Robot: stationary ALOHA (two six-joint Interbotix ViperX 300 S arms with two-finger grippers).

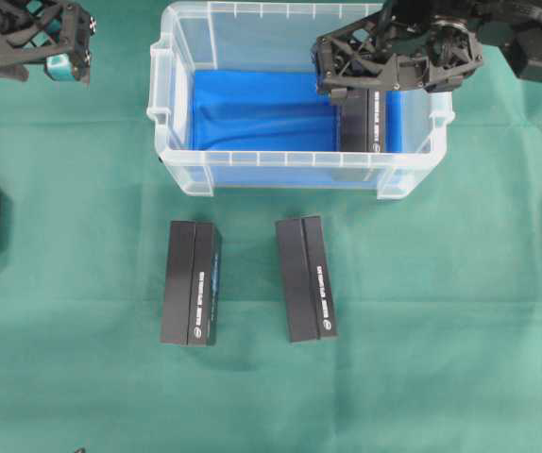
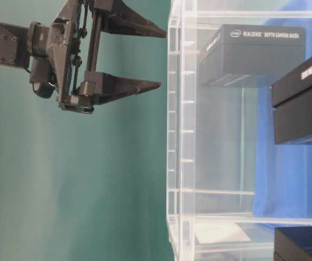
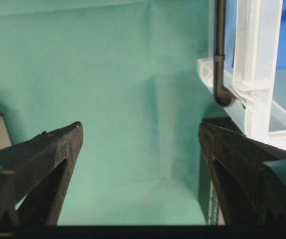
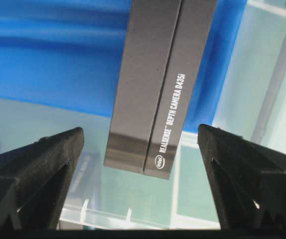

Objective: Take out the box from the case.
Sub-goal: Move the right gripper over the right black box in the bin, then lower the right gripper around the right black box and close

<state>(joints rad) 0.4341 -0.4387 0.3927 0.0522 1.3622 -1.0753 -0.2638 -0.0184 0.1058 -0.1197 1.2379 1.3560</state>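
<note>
A: Where's the box (image 1: 364, 121)?

B: Inside the case (image 1: 178, 113), right end. My right tool (image 4: 142, 149) is spread wide over it (not touching). It might bump the wall and slip.

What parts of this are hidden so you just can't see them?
- Overhead view: the right pincer covers the far end of the box inside the case.
- Overhead view: the left pincer is cut off by the top edge, so its upper part does not show.
- Overhead view: the print on the two boxes on the cloth is too small to read.
- Right wrist view: the top edge cuts off the box's far end.
</note>
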